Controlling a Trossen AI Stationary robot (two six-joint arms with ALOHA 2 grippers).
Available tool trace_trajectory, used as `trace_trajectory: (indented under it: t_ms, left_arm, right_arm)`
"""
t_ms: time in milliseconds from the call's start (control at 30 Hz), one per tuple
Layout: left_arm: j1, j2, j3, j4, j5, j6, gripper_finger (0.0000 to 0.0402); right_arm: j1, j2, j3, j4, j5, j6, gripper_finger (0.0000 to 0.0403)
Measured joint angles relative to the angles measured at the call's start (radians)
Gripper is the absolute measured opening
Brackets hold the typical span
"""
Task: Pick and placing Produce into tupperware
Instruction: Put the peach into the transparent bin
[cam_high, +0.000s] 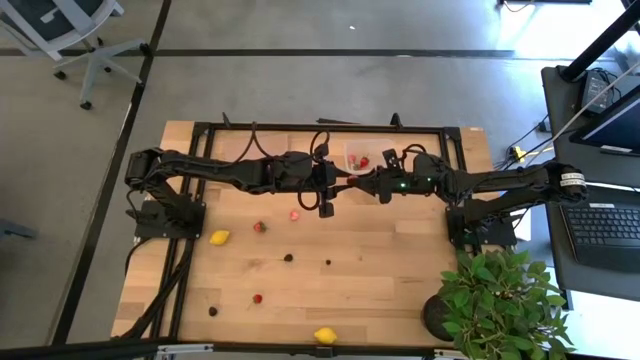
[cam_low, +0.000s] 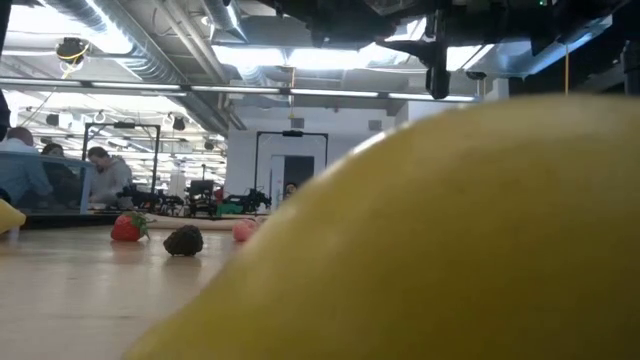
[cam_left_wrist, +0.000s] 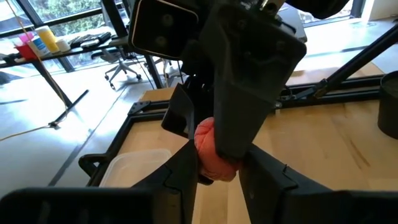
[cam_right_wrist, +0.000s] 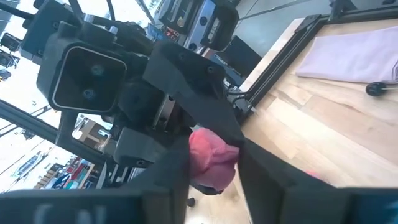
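Seen from above, the two arms meet over the middle of the back half of the worktop (cam_high: 400, 255), and their dark links cover the spot where the claws come together, so the grip itself cannot be made out there. The left claw (cam_high: 345, 183) reaches in from the left, the right claw (cam_high: 368, 183) from the right, just in front of the tupperware (cam_high: 360, 156), whose near edge is partly hidden by the arms; two red pieces (cam_high: 363, 161) show inside it.

The wrist views give what the overhead picture hides. In the left wrist view, the left claw (cam_left_wrist: 214, 163) has its fingers on a soft red-pink strawberry piece (cam_left_wrist: 212, 152), and the right arm's fingers are on the same piece from beyond; a corner of the clear tub (cam_left_wrist: 134, 165) lies just beside them. The right wrist view shows the right claw (cam_right_wrist: 212, 163) clenched on that same piece (cam_right_wrist: 211, 158), with the left arm's camera housing beyond.

Loose produce lies across the near worktop: a lemon (cam_high: 220, 238), a strawberry (cam_high: 260, 227), a pink piece (cam_high: 295, 214), dark berries (cam_high: 288, 257), another strawberry (cam_high: 257, 298) and a second lemon (cam_high: 325, 335) at the front edge. That lemon (cam_low: 450, 240) fills roughly the right half of the low view; a strawberry (cam_low: 127, 227), a dark berry (cam_low: 183, 240) and people seated far behind show past it.
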Motion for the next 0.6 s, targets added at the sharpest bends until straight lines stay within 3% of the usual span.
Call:
trace_trajectory:
  t_ms: [133, 400, 600]
  left_arm:
    - [0.0, -0.002, 0.0, -0.002, -0.002, 0.001, 0.0119]
    - [0.001, -0.001, 0.0, -0.027, 0.005, -0.039, 0.0152]
    - [0.01, 0.001, 0.0, -0.058, 0.02, -0.1, 0.0216]
  right_arm:
    - [0.0, 0.0, 0.0, 0.0, 0.001, -0.022, 0.0086]
    - [-0.014, 0.0, 0.0, -0.026, -0.006, -0.04, 0.0083]
    - [-0.047, 0.0, 0.002, -0.071, -0.008, -0.082, 0.0083]
